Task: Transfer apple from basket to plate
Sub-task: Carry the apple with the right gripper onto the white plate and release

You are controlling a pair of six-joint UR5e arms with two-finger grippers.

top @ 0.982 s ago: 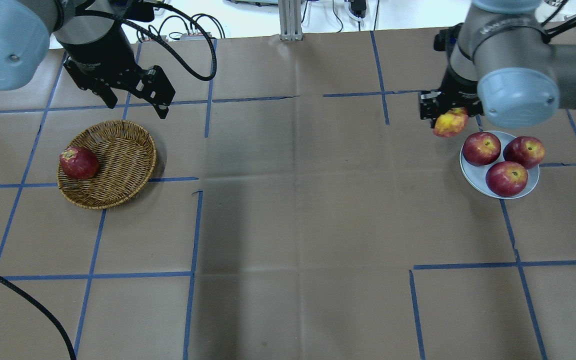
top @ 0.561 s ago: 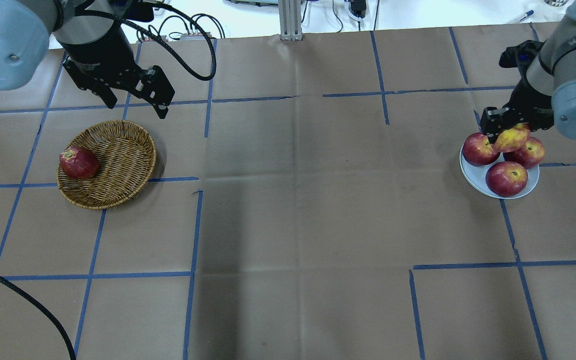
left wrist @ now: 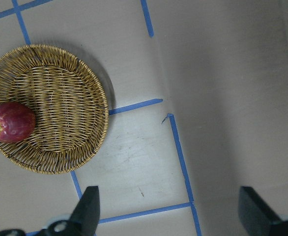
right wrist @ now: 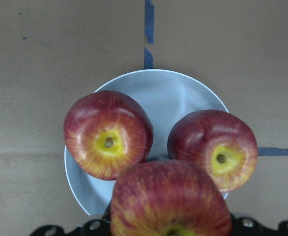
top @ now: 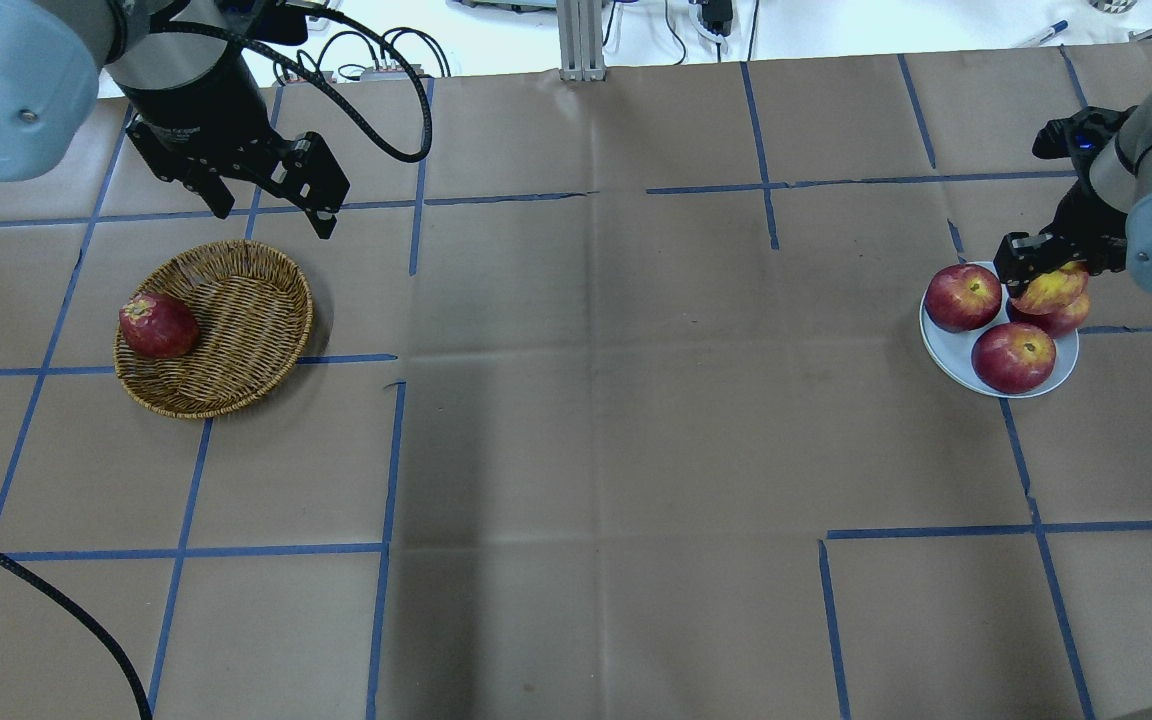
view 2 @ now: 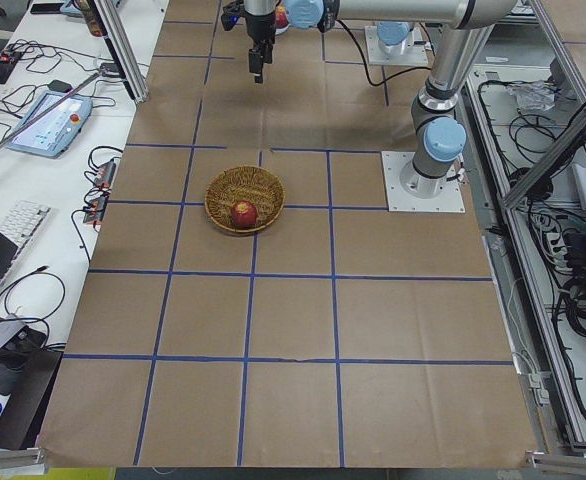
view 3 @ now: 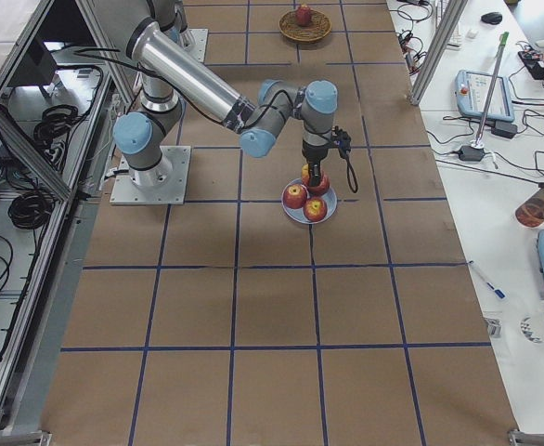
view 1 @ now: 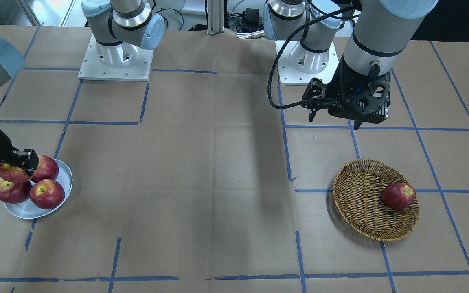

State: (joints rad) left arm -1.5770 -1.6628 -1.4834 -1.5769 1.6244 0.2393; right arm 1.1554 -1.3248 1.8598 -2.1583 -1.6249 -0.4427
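My right gripper (top: 1039,262) is shut on the pale, yellow-streaked apple (top: 1051,287) and holds it over the far side of the bluish-white plate (top: 944,350). It hangs just above one of the dark red apples there. The right wrist view shows the held apple (right wrist: 171,201) at the bottom, above the plate (right wrist: 168,91). The front view shows the same apple (view 1: 12,173) in the gripper (view 1: 16,162). The wicker basket (top: 241,300) lies at the left. My left gripper (top: 273,213) is open and empty, above the table just beyond the basket (left wrist: 60,103).
Three dark red apples lie on the plate, two of them plain (top: 962,297) (top: 1013,357) and one partly under the held apple. One dark red apple (top: 157,326) lies at the basket's left rim. Blue tape lines cross the brown table.
My right gripper has carried the pale apple rightward, from left of the plate to over its far side. The left arm has not moved.
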